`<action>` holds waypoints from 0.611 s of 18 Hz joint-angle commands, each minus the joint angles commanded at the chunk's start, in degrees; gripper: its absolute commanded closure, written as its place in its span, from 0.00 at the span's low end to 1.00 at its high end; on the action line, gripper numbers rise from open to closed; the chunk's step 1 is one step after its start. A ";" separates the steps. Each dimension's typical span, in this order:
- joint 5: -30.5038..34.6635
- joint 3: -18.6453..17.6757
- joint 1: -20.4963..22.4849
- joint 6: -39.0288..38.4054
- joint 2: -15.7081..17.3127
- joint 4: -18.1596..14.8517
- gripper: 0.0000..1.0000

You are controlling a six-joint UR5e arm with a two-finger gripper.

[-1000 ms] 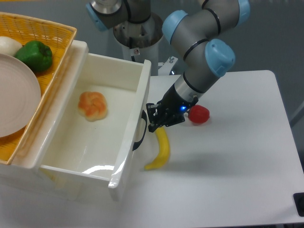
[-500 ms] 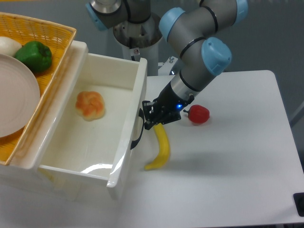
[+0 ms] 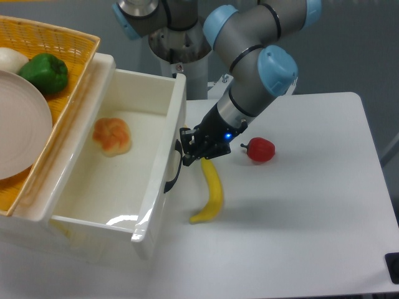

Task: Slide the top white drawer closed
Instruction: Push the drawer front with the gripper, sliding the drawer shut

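The top white drawer (image 3: 159, 165) stands part open, its glossy front panel facing right with a black curved handle (image 3: 173, 167). An orange bun (image 3: 111, 136) lies inside it. My gripper (image 3: 187, 149) is pressed against the drawer front by the handle. Its fingers are shut together. The lower drawer front is hidden.
A yellow banana (image 3: 211, 194) lies on the white table (image 3: 299, 218) just below the gripper. A red fruit (image 3: 260, 149) sits to its right. On the cabinet top a yellow wicker basket (image 3: 68, 81) holds a green pepper (image 3: 45, 72) and a pale plate (image 3: 22, 124).
The gripper has moved left against the drawer front, and the drawer has slid left, further into the cabinet. The bun moved with it.
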 joint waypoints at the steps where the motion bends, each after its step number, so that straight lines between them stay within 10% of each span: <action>1: 0.00 0.00 -0.35 -0.09 0.26 -0.09 1.00; 11: -0.44 -0.27 -3.78 -3.16 1.05 0.09 1.00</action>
